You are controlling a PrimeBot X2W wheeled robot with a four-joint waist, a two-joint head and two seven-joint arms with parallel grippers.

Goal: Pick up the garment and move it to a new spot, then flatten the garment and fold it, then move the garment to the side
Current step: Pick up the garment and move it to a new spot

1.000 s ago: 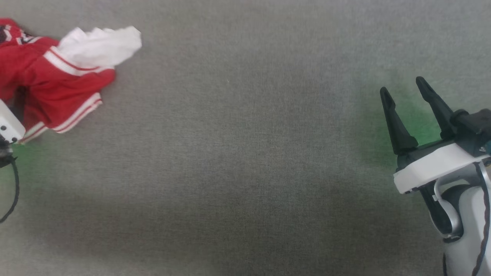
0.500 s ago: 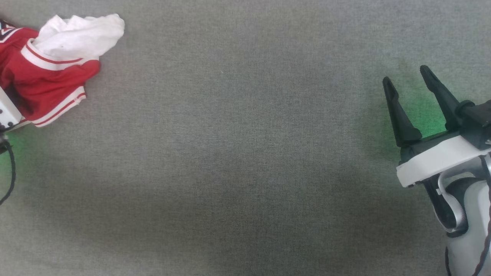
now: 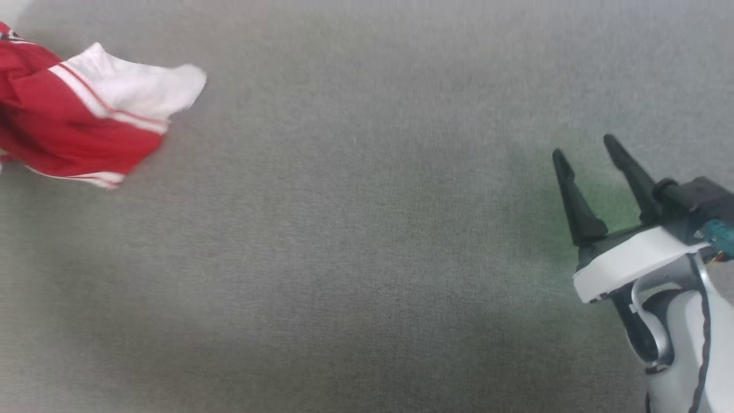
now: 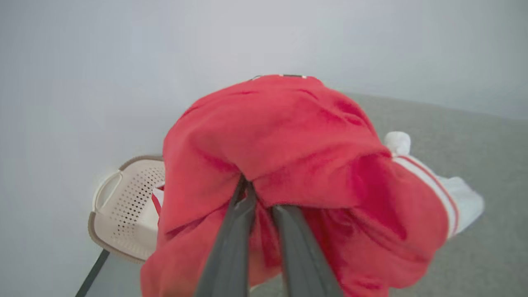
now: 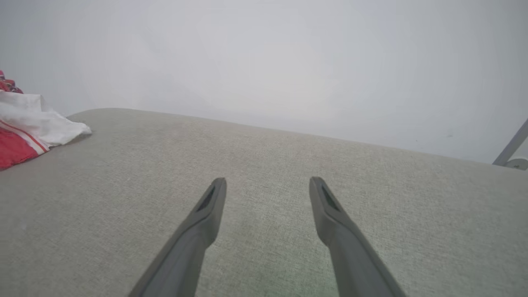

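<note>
Left arm: at the table's (image 3: 355,229) left edge; left fingers (image 4: 231,247) pinch a fold of red cloth, their tips buried in it.
Right arm: low over the table near its right edge; right fingers (image 3: 576,201) spread wide, tips toward the far edge.
Garment (image 3: 74,132): bunched at the far-left corner, white sleeve pointing toward the middle.
Open room: a wide stretch of grey table between the garment and the right fingers.
Past the left edge: a pale perforated basket (image 4: 123,206), lower down.
</note>
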